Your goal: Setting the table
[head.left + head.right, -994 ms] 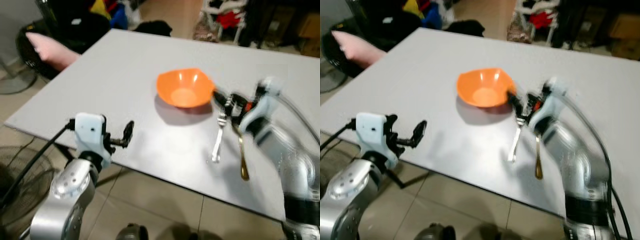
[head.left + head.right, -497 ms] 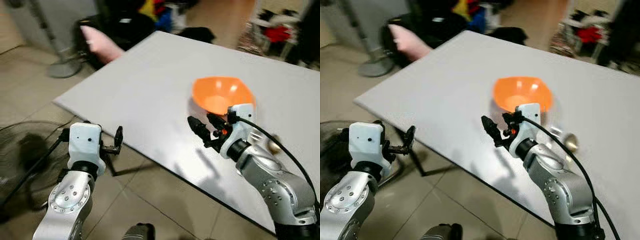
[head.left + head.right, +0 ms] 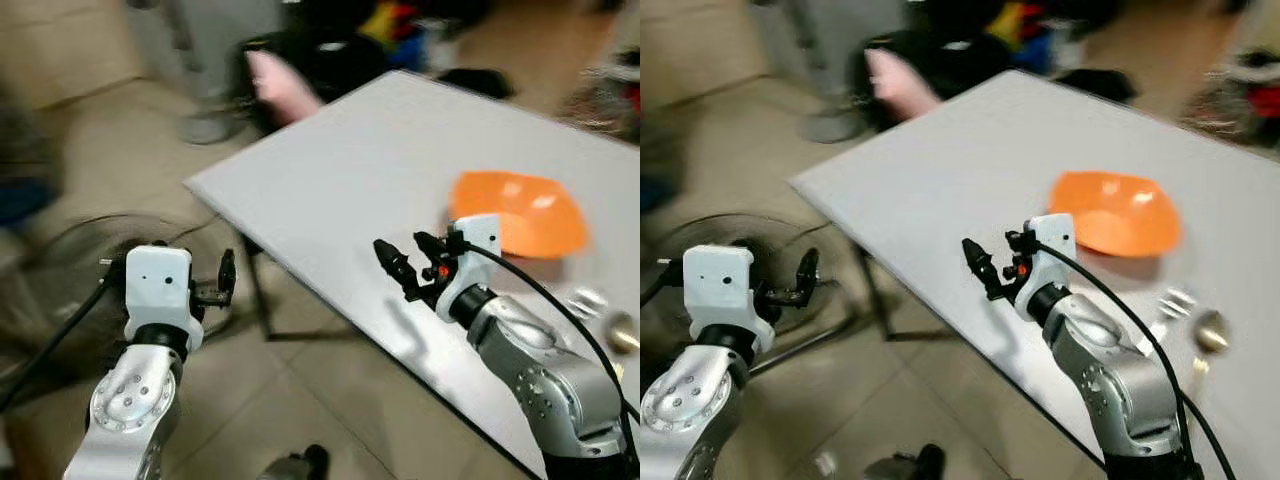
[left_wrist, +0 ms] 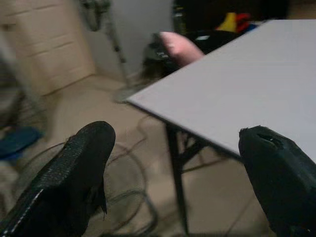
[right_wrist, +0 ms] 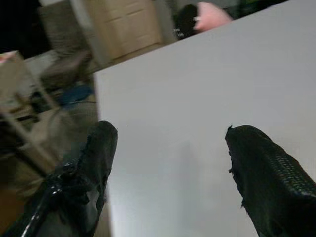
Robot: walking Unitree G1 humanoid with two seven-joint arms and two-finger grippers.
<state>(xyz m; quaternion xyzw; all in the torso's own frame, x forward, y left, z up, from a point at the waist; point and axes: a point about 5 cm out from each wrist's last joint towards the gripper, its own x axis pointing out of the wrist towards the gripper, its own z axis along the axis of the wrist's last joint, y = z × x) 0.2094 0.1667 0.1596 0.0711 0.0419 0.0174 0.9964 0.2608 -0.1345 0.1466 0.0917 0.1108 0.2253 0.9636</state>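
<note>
An orange bowl (image 3: 520, 212) sits on the white table (image 3: 400, 150). To its right, blurred, lie a fork (image 3: 1175, 300) and a spoon (image 3: 1210, 328). My right gripper (image 3: 405, 256) hovers open and empty above the table's near edge, left of the bowl. Through the right wrist view its fingers (image 5: 98, 163) spread wide over bare tabletop. My left gripper (image 3: 226, 276) is open and empty too, held off the table above the floor. In the left wrist view the table's corner (image 4: 148, 101) lies ahead of the left gripper (image 4: 175, 136).
A floor fan (image 3: 90, 260) stands on the tiles under my left arm. A pink cushion (image 3: 275, 80) and dark clutter lie beyond the table's far left corner. Table legs (image 4: 175, 163) stand below the corner. The views are blurred.
The whole view has swung, so the camera moved. My right gripper has drawn back from the fork and spoon, which stay on the table, and now hangs empty near the edge.
</note>
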